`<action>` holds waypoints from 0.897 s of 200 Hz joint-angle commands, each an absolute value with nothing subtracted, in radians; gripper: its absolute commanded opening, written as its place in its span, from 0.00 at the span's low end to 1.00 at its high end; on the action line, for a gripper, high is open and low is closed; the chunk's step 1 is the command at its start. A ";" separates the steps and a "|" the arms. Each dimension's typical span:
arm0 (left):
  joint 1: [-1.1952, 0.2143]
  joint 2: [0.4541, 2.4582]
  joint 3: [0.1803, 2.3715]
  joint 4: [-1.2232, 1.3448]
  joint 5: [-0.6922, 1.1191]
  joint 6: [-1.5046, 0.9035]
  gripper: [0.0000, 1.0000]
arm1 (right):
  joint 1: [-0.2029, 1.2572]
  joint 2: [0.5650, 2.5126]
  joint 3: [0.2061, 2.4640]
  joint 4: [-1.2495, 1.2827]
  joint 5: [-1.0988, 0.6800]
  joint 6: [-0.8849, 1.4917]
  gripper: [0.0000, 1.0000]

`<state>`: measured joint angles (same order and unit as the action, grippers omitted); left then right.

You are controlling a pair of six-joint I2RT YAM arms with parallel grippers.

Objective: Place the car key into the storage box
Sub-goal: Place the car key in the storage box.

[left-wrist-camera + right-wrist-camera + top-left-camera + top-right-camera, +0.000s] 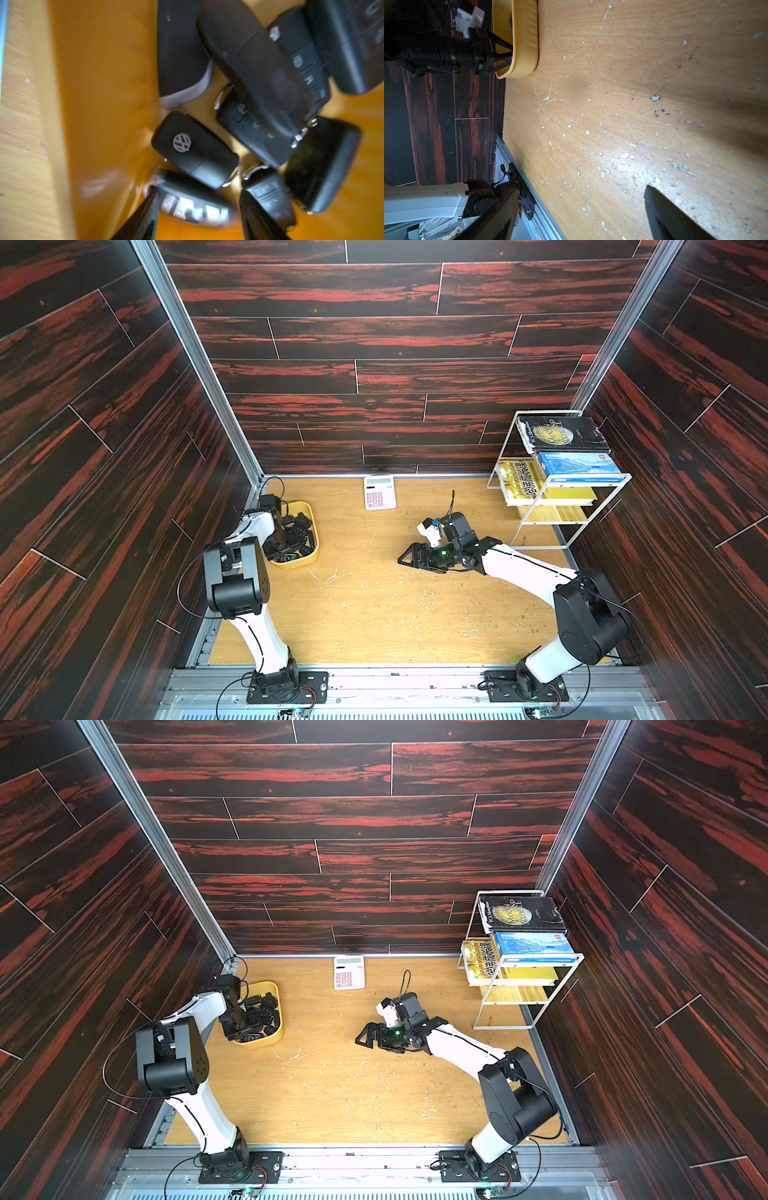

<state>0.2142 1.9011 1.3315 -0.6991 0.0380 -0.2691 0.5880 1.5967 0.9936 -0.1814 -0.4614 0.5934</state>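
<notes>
The yellow storage box (311, 559) stands at the far left of the table, and its rim also shows in the right wrist view (525, 41). Several black car keys (300, 533) lie piled in it. My left gripper (197, 190) reaches down into the box with its fingers apart. A blurred car key (193, 207) with silver buttons is between them at the fingertips, just being let go. A key with a round badge (195, 149) lies just beyond it. My right gripper (409, 564) hovers open and empty over the middle of the table.
A white calculator (379, 492) lies at the back edge. A white wire rack (557, 489) with books stands at the back right. Dark wood-pattern walls close in three sides. The tabletop (612, 104) is scratched and flecked with crumbs.
</notes>
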 commanded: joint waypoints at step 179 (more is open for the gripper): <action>0.222 1.446 1.361 -0.689 0.151 -0.382 1.00 | 0.592 1.560 1.065 -0.266 -0.341 0.453 0.99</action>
